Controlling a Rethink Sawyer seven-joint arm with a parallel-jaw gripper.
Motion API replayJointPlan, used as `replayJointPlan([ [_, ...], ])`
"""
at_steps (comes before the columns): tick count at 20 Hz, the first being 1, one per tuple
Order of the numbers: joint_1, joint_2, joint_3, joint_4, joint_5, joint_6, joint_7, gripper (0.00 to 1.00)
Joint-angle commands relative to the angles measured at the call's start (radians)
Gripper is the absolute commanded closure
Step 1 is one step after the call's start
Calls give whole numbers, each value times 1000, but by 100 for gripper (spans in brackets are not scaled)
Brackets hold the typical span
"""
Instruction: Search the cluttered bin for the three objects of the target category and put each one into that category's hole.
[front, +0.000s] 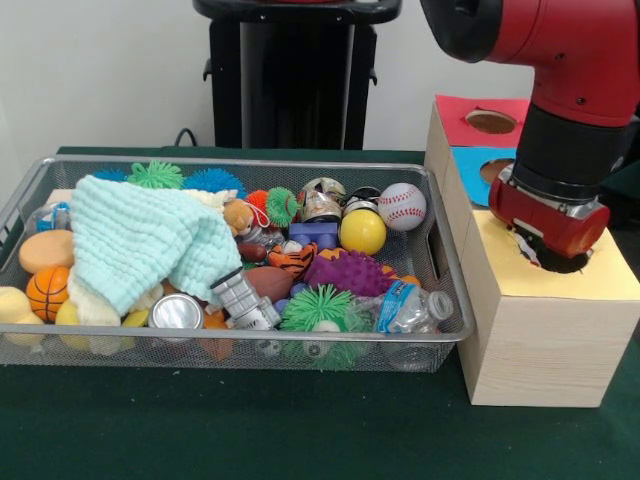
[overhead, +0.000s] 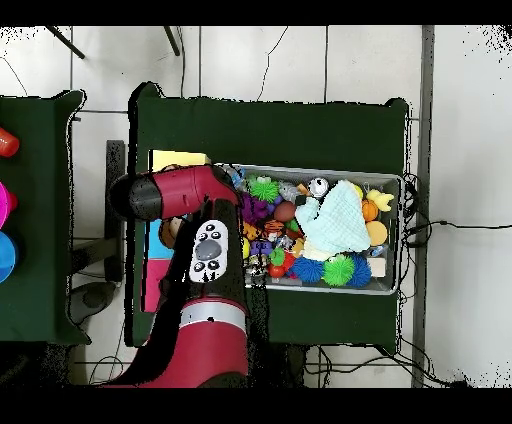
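While the red and black arm (front: 560, 100) reaches down at the right of the front view, its wrist end sits at the dark hole in the yellow top (front: 600, 275) of the wooden box (front: 530, 340), and the gripper (front: 553, 262) is sunk out of sight there, so whether it is clenched, released or grasping something cannot be told. Behind the yellow section, toward the upper left, lie a blue section (front: 475, 160) and a red section (front: 480, 112), each with its own round hole. Just left of the box stands the wire mesh bin (front: 445, 325), filling the middle and left of the frame. A pale green cloth (front: 140, 240) covers its left half. Around it lie a baseball (front: 402, 206), a yellow ball (front: 362, 231), a small basketball (front: 47, 291), a purple spiky ball (front: 350, 270), a green tentacled ball (front: 318, 308), a metal can (front: 176, 311), and a crushed plastic bottle (front: 412, 307). In the overhead view the arm (overhead: 195, 250) covers the box, with the bin (overhead: 395, 290) to its right.
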Motion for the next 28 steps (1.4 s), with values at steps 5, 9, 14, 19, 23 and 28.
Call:
replayJointPlan([
  [5, -58, 29, 17, 137, -10, 121, -27, 100],
  [9, -66, 16, 26, 159, -9, 95, -29, 100],
  [14, -54, -125, 15, 208, 17, 282, -63, 100],
  [19, -37, -176, 4, 234, 6, 260, -60, 100],
  [23, -27, -165, 1, 197, 5, 288, -45, 100],
  [28, -34, -173, -4, 170, -4, 313, -52, 100],
])
